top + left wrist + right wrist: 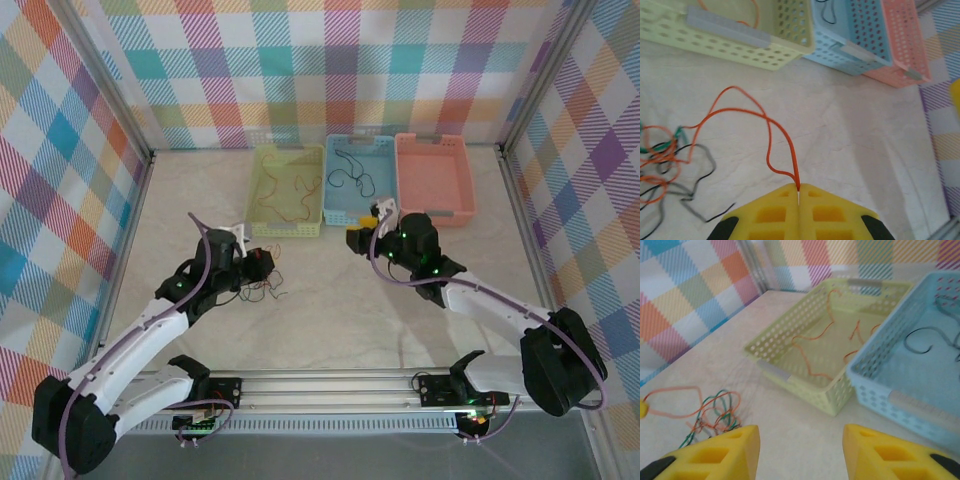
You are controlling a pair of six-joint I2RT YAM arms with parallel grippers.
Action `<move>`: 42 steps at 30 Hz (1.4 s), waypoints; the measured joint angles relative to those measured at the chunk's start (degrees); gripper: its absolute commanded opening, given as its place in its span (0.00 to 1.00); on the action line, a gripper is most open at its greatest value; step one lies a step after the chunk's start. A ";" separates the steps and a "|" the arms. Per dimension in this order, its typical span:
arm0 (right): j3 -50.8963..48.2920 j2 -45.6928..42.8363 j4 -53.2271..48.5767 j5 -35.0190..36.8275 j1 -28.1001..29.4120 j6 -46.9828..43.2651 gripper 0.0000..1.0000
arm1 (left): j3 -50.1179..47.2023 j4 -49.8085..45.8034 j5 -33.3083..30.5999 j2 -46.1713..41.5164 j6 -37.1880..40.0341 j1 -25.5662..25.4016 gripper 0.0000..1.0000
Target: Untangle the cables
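Cables (265, 287): a loose tangle of thin squiggly strands in orange, green and black is lying on the table (330, 310), left of centre and just beside the left gripper (264, 264). How many strands are knotting together is hard to tell at this size.
Orange cable (767, 140): is rising out of the tangle in a tall loop, crossing over itself once, then running down into the left gripper.
Green basket (287, 231): is sitting at the far side of the table, leftmost of three in a row. It is holding several wavy orange or red strands (812, 352) spread across its floor.
Blue basket (349, 218): is standing in the middle of the row, touching the green one. It is holding thin black strands (920, 337), curling loosely.
Pink basket (436, 214): is sitting rightmost, up against the blue one.
Left gripper (798, 192): is pinching the orange cable. Its yellow pads (770, 215) are pressing flat together, with the strand coming out of the seam between them.
Right gripper (801, 447): is hovering over the table near the front corner of the blue basket. Its yellow fingers (720, 450) are standing well apart, with bare table showing in the gap.
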 measured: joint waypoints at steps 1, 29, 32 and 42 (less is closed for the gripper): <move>-0.92 0.37 1.20 -0.83 0.17 0.13 0.48 | 1.03 0.35 0.74 1.33 -0.11 -0.31 0.00; -5.64 18.23 24.59 -10.80 11.67 -18.18 0.65 | 7.78 3.76 5.86 7.43 4.02 -7.39 0.00; -4.85 19.37 25.35 -8.52 11.93 -20.92 0.66 | 7.74 3.72 5.90 7.17 3.61 -7.39 0.00; -1.79 21.64 26.91 1.18 12.15 -24.85 0.67 | 7.37 2.43 6.36 6.51 2.99 -7.82 0.00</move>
